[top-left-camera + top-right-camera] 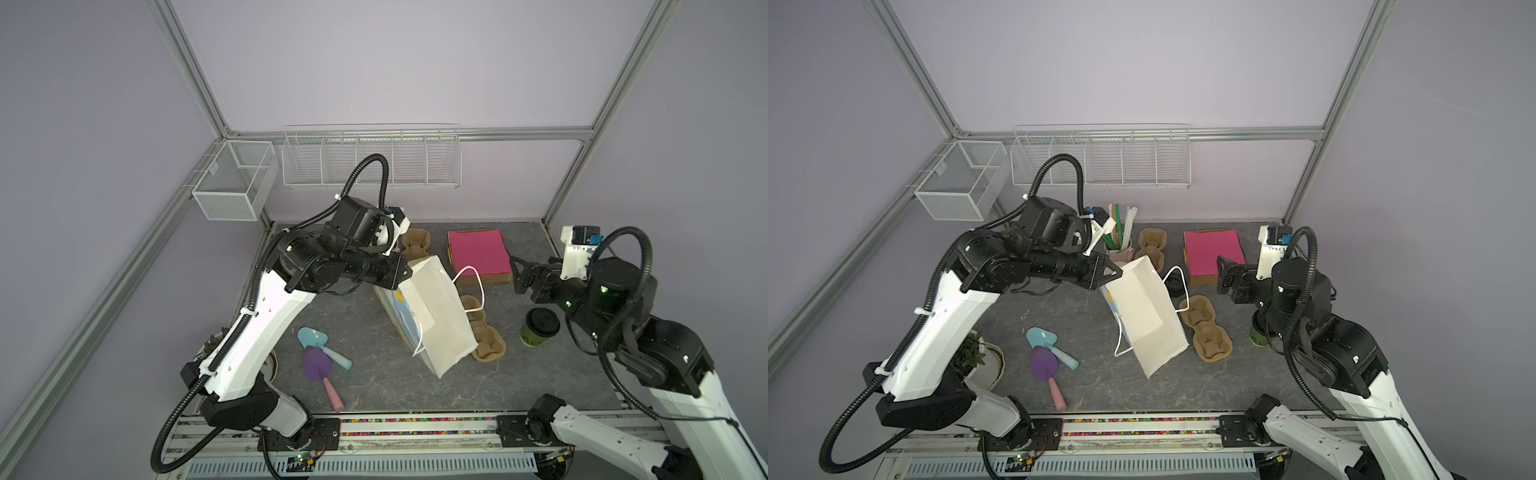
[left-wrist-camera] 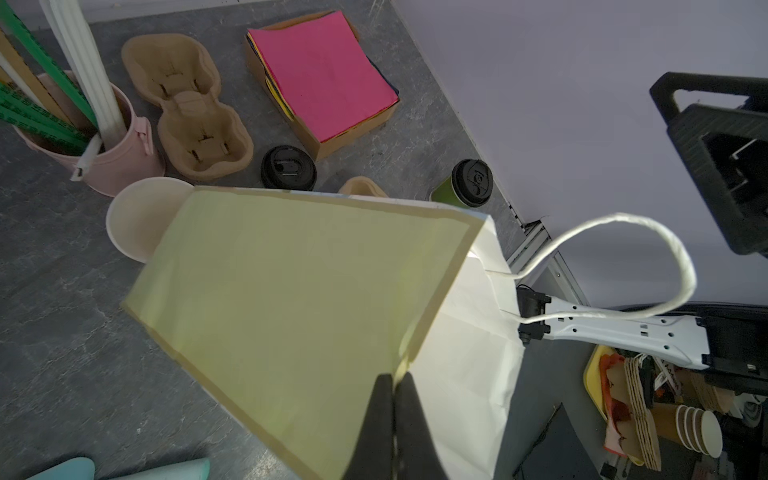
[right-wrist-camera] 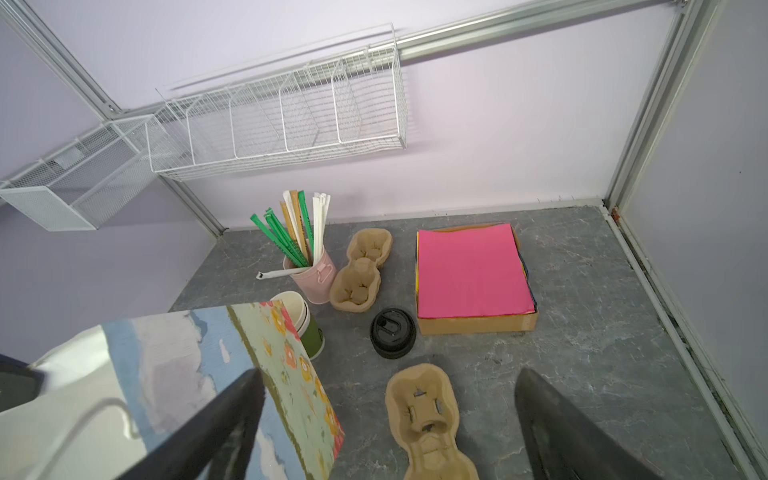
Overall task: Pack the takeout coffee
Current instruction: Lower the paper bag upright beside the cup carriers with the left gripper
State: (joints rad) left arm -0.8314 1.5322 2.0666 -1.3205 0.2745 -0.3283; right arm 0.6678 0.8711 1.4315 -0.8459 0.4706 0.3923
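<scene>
Takeout coffee [image 1: 540,328]: small green paper cup with a round black plastic sip lid. It stands upright on the right side of the grey marbled table [image 1: 374,386], and nothing touches it.
Right gripper [image 3: 388,374]: raised just behind the cup, fingers spread wide, grasping nothing.
Near cup carrier [image 1: 486,332]: brown moulded-pulp tray, flat on the table between the cup and the bag.
Paper bag [image 1: 436,316]: white, with blue-sky and floral printed faces and white cord handles. It is tilted, with its upper rim lifted.
Left gripper [image 2: 392,382]: fingers clenched on a corner of the bag's rim.
Loose lids [image 3: 392,332]: short stack of black plastic lids, between the near carrier and the paper box.
Paper box [image 1: 478,253]: shallow cardboard tray of coloured sheets, pink on top, at the back right.
Far cup carrier [image 3: 361,270]: second pulp tray, beside the straw bucket.
Straw bucket [image 3: 316,278]: pink metal pail of wrapped straws.
Cup stack [image 3: 305,324]: lidless green cups, just behind the bag.
Toy shovels [image 1: 320,353]: one blue and one purple, front left.
</scene>
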